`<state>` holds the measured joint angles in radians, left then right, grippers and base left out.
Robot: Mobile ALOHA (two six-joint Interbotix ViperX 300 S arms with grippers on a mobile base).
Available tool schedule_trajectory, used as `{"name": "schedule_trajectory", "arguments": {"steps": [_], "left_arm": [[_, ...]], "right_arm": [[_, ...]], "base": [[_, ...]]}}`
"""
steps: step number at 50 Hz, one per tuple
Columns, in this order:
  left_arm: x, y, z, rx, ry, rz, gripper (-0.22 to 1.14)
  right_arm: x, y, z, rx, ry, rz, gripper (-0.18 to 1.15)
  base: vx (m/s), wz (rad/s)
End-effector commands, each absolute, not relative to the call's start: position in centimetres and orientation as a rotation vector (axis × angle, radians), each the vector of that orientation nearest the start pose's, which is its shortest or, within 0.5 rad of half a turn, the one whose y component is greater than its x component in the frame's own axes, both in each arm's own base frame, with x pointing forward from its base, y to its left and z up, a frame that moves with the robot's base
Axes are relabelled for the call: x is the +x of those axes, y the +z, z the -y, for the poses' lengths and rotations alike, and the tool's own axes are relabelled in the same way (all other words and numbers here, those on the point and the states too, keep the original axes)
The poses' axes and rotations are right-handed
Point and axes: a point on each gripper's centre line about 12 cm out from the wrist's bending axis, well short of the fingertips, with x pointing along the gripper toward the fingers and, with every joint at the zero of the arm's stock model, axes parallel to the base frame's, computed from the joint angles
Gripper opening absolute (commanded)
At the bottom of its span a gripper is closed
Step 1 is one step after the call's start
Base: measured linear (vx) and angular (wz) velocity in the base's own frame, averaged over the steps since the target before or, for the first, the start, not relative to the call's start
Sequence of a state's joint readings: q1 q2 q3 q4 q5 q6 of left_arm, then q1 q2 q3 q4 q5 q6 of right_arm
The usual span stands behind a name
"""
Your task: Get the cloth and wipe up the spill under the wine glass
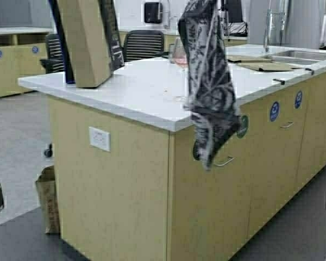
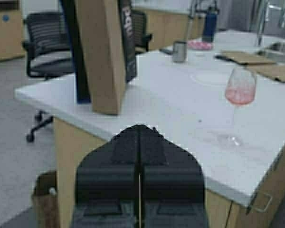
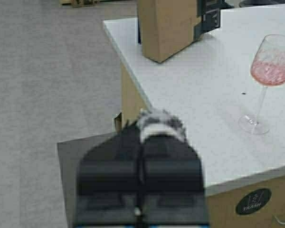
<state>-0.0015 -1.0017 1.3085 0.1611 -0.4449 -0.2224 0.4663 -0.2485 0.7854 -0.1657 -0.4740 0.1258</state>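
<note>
The cloth (image 1: 209, 87), dark grey with a white leaf pattern, hangs limp in the air before the counter's front edge. My right gripper (image 3: 141, 137) is shut on its top, and a tuft of cloth (image 3: 159, 124) shows at the fingertips. The wine glass (image 1: 180, 54) stands on the white counter (image 1: 125, 87), partly hidden behind the cloth in the high view. It shows whole in the left wrist view (image 2: 240, 90) and the right wrist view (image 3: 270, 66). A faint pinkish wet patch (image 2: 211, 137) lies round its foot. My left gripper (image 2: 139, 130) is shut and empty, short of the counter's edge.
A tall cardboard box (image 1: 87, 41) stands on the counter's left end. Brown paper towels (image 1: 266, 66) and a sink (image 1: 296, 54) lie at the far right. A steel cup (image 2: 179, 51) and a blue bottle (image 2: 209, 26) stand farther back. A paper bag (image 1: 48, 198) sits on the floor.
</note>
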Motion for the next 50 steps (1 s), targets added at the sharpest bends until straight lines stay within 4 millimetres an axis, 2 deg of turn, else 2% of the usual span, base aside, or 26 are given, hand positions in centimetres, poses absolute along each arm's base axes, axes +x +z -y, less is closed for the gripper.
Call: {"name": "schedule_trajectory", "arguments": {"steps": [1,23,30,34,38,43,50], "left_arm": [[18.4,27.3,0.8,-0.069,-0.077,0.158,0.03],[18.7,26.9,0.9,-0.046,-0.081,0.135,0.03],[19.8,29.3,1.1,-0.013,-0.095,0.175,0.03],[20.9,30.7,1.2,0.001,-0.100,0.185,0.03],[22.5,31.0,1.3,-0.005,-0.105,0.160,0.03],[24.7,30.0,2.2,-0.017,-0.146,0.113,0.03],[27.8,27.5,5.0,-0.047,-0.247,0.064,0.03]], "right_arm": [[31.7,28.3,-17.0,-0.024,0.544,-0.015,0.07],[31.9,28.9,-17.1,-0.020,0.545,0.004,0.07],[32.2,29.2,-17.3,-0.018,0.546,0.012,0.07],[32.5,29.1,-17.4,-0.019,0.545,0.007,0.07],[32.6,29.0,-17.5,-0.020,0.545,0.004,0.07],[32.7,29.1,-17.5,-0.019,0.545,0.009,0.07],[32.7,29.3,-17.5,-0.015,0.545,0.019,0.07]], "base": [[0.20,-0.09],[0.22,-0.12],[0.22,-0.09],[0.21,-0.11],[0.20,-0.09],[0.17,-0.07],[0.13,-0.07]]}}
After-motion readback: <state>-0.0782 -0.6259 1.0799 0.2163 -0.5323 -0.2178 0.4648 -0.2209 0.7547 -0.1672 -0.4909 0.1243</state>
